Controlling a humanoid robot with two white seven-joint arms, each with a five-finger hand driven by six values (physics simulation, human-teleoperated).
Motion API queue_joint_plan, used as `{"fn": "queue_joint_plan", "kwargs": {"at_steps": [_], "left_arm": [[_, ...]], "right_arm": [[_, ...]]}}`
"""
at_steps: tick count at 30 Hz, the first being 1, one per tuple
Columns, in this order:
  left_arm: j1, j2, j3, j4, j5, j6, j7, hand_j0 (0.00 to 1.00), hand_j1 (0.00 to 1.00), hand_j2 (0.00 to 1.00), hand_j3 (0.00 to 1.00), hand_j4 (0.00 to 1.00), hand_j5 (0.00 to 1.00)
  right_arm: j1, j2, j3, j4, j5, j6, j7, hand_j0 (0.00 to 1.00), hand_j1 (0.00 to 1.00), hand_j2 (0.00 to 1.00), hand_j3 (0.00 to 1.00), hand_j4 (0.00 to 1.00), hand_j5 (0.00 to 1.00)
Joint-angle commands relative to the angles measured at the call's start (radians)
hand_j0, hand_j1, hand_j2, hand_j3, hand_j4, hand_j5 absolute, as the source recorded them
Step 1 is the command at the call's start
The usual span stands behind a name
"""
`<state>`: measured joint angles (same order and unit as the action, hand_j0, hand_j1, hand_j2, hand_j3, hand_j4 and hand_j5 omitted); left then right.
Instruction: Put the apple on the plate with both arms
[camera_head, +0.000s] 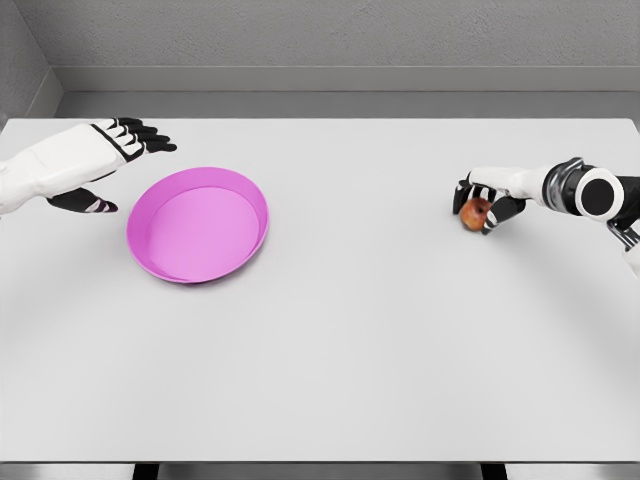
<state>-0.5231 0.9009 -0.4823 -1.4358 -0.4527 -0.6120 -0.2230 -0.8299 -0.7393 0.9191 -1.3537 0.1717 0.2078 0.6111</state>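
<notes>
Head view, one picture; your items as they lie now.

Item: small round red-and-yellow apple (477, 212). You find it at the right of the wide white table (330, 350), well apart from the plate. Judged firm, light and smooth-skinned, so it may roll or slip out of a loose hold; take it around its widest girth, fingers on opposite sides, and do not pinch it at the top alone.

Item: right hand (490, 198), white with black fingers. Its arm enters from the right edge. The fingers (508, 210) are curled about the apple, touching it at the top and at the side nearer the wrist. You may count this a grasp, though how tightly it is closed cannot be read from here.

Item: shallow round magenta plastic plate (150, 255). It sits left of centre, tilted a little in appearance, nothing in it.

Item: left hand (105, 165). It hovers just beside the plate's left rim, fingers spread, thumb apart below them, holding nothing.

Note for you: the apple has the whole middle of the table to cross, so you will likely need a handover or a long reach.
</notes>
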Motion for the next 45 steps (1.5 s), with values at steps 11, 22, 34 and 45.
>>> {"fn": "queue_joint_plan", "kwargs": {"at_steps": [11, 22, 34, 45], "left_arm": [[0.000, 0.001, 0.001, 0.000, 0.006, 0.001, 0.001, 1.00, 1.00, 1.00, 1.00, 1.00, 1.00], [0.000, 0.001, 0.002, 0.000, 0.006, 0.001, 0.001, 1.00, 1.00, 1.00, 1.00, 1.00, 1.00], [0.002, 0.001, 0.004, 0.000, 0.006, 0.001, 0.002, 1.00, 1.00, 1.00, 1.00, 1.00, 1.00], [0.002, 0.001, 0.004, -0.002, 0.008, 0.001, 0.002, 1.00, 1.00, 1.00, 1.00, 1.00, 1.00]], "right_arm": [[-0.015, -0.008, -0.040, -0.085, 0.000, 0.001, 0.000, 0.39, 0.39, 0.39, 0.39, 0.39, 0.39], [-0.009, 0.032, -0.045, -0.240, 0.000, 0.004, 0.000, 0.40, 0.40, 0.40, 0.40, 0.40, 0.40], [0.020, 0.201, -0.029, -0.274, -0.001, 0.004, 0.000, 0.40, 0.40, 0.40, 0.40, 0.40, 0.40], [0.032, 0.230, -0.017, -0.262, 0.003, 0.007, 0.000, 0.67, 0.67, 0.67, 0.67, 0.67, 0.67]]}}
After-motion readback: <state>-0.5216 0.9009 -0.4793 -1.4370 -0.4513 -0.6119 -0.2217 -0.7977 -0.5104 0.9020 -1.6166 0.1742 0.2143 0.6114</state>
